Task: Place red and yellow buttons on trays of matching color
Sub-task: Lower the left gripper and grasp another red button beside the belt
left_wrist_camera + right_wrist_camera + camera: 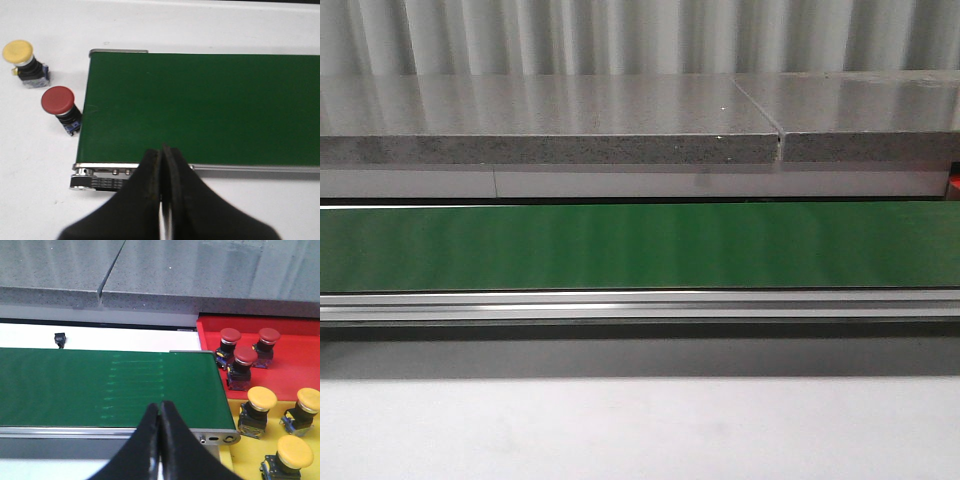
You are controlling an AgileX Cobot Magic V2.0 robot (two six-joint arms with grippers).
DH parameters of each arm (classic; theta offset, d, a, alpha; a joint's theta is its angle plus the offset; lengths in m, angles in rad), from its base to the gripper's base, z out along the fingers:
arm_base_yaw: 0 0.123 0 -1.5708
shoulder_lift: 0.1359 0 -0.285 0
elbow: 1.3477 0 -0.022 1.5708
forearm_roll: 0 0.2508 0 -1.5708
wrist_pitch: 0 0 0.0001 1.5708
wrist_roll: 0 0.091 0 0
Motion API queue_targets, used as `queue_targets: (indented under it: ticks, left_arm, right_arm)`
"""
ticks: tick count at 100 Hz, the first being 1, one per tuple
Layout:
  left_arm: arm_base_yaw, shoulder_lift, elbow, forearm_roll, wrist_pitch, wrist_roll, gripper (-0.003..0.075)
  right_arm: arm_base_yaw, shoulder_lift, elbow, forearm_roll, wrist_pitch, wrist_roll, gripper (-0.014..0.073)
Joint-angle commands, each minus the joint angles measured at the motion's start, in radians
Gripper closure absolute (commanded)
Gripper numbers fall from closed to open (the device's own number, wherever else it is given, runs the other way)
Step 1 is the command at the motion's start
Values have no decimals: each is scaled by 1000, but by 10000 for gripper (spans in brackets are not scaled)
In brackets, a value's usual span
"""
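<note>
In the left wrist view a red button (58, 101) and a yellow button (18, 53) stand on the white table just off the end of the green belt (200, 107). My left gripper (162, 151) is shut and empty over the belt's near rail. In the right wrist view three red buttons (231, 340) sit on the red tray (295, 370) and three yellow buttons (262, 401) sit on the yellow tray (247, 455), both beside the belt's other end. My right gripper (160, 407) is shut and empty above the belt edge. Neither gripper shows in the front view.
The green conveyor belt (640, 245) runs across the front view with an aluminium rail (640, 303) along its near side. A grey stone shelf (550, 125) lies behind it. A small black part (60, 339) rests on the white strip beyond the belt.
</note>
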Motion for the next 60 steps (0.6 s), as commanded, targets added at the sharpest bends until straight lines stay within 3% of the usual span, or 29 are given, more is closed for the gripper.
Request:
queue_targets:
  ticks: [1,13,30,35,60]
  left_arm:
    - [43,72,-72,-15,-67,-33,738]
    - [95,165,-124,-15,-61,-33,658]
    - [151,273,-198,-17,-49,-33,299]
    - [165,307,-225,-22,-34,-37,226]
    - [251,488,-380,-41,174,-78,231]
  right_arm:
    - [1,11,-24,2,-72,-9,681]
    - [1,11,-24,2,-72,-9,681]
    - [1,11,-24,2,-72,-9,681]
    - [1,11,-24,2,-72,-9,681]
    - [1,11,-24,2,-72,-9,681]
